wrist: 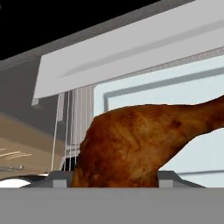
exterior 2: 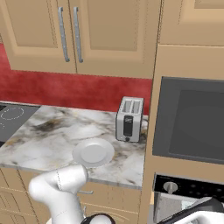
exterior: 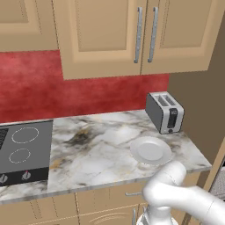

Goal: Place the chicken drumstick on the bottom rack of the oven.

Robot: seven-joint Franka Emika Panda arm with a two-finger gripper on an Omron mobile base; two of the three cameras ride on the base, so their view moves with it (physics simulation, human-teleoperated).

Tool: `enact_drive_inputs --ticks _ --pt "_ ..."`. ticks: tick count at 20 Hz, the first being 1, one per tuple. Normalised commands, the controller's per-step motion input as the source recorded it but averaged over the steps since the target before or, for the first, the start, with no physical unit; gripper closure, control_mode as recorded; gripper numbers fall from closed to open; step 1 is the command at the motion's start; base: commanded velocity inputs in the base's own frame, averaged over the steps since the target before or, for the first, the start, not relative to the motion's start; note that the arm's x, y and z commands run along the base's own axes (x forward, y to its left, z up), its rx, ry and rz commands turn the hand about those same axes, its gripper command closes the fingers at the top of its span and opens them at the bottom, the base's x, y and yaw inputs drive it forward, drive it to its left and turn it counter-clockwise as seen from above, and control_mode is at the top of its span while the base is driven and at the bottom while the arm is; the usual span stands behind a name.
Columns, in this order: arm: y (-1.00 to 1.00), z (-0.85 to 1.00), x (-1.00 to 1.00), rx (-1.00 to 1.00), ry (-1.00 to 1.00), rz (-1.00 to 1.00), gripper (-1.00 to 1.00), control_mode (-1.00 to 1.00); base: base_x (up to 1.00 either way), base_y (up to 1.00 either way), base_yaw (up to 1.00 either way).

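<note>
Right base view: brown-framed oven point(exterior 2: 188, 122) with a dark glass panel, beside a marble-veined counter point(exterior 2: 48, 131) carrying a boxy silver toaster point(exterior 2: 129, 119) and a round white plate point(exterior 2: 92, 153). Hand view: glossy, mottled reddish-brown chicken drumstick point(wrist: 140, 140) sits between the gripper point(wrist: 114, 177) jaws, closed on it, before thin grey rack wires point(wrist: 72, 127).

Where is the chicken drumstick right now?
In the hand view, the chicken drumstick sits close before the camera at the gripper, with the oven's grey wire rack just behind it.
</note>
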Motion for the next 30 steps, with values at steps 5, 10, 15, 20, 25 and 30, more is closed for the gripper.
enact_drive_inputs --ticks 5,10,15,20,25,30 --pt "-0.34 -0.32 0.09 -0.05 0.00 0.00 1.00 -1.00 0.00 0.00 0.00" --pt "-0.34 -0.31 0.17 -0.05 0.00 0.00 1.00 -1.00 0.00 0.00 0.00" --pt "-0.13 -0.17 0.10 0.00 -0.03 0.00 1.00 -1.00 0.00 0.00 0.00" --pt "-0.06 -0.14 0.02 0.00 -0.12 0.01 1.00 -1.00 0.00 0.00 0.00" --pt "-0.13 -0.15 0.06 -0.03 -0.06 0.05 1.00 -1.00 0.00 0.00 0.00" --pt "-0.05 -0.06 0.15 -0.04 -0.02 0.05 1.00 -1.00 0.00 0.00 0.00"
